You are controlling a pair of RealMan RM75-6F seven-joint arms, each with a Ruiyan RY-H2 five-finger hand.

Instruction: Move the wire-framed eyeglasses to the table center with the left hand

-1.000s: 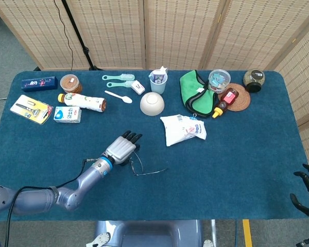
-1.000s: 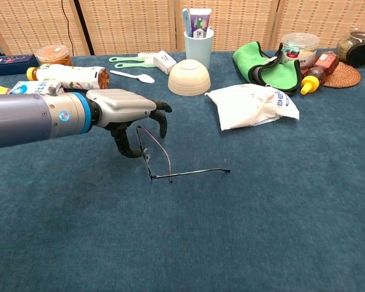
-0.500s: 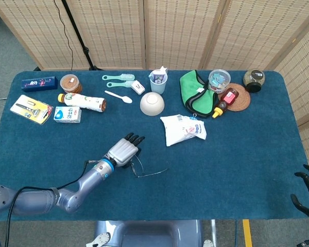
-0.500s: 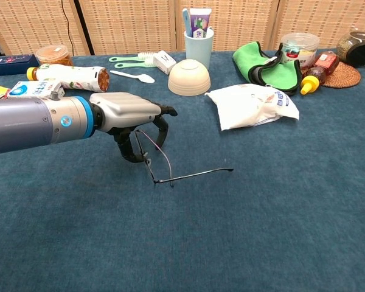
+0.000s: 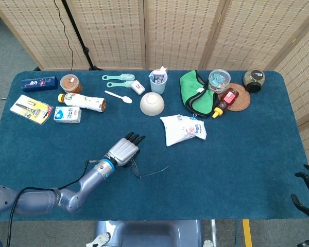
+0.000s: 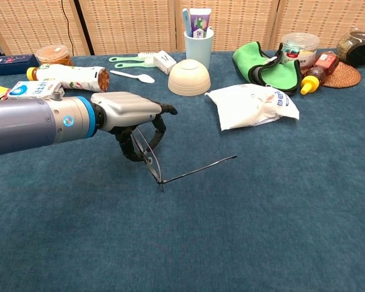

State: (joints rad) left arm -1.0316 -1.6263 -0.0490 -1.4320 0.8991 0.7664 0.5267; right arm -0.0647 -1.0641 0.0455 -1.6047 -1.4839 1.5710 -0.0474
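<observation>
The wire-framed eyeglasses point(image 6: 155, 165) point(image 5: 139, 171) are thin and dark, with one temple arm stretching right just above the blue cloth. My left hand point(image 6: 131, 118) point(image 5: 124, 152) holds the lens end between thumb and curled fingers, so the frame tilts with its front corner touching the cloth. This is left of the table's middle, near the front. My right hand point(image 5: 306, 193) hangs off the table's front right corner with its fingers apart, holding nothing.
A white plastic bag point(image 5: 181, 128) lies right of the hand. At the back are a cream bowl point(image 5: 152, 103), a cup point(image 5: 158, 81), a green cloth point(image 5: 195, 92), jars, a sauce bottle point(image 5: 224, 102), a drink bottle point(image 5: 82, 101), a milk carton point(image 5: 67, 114) and a razor pack point(image 5: 31, 109).
The left hand has shifted slightly right and tipped the glasses, raising the free temple arm's tip off the cloth. The right hand has not moved.
</observation>
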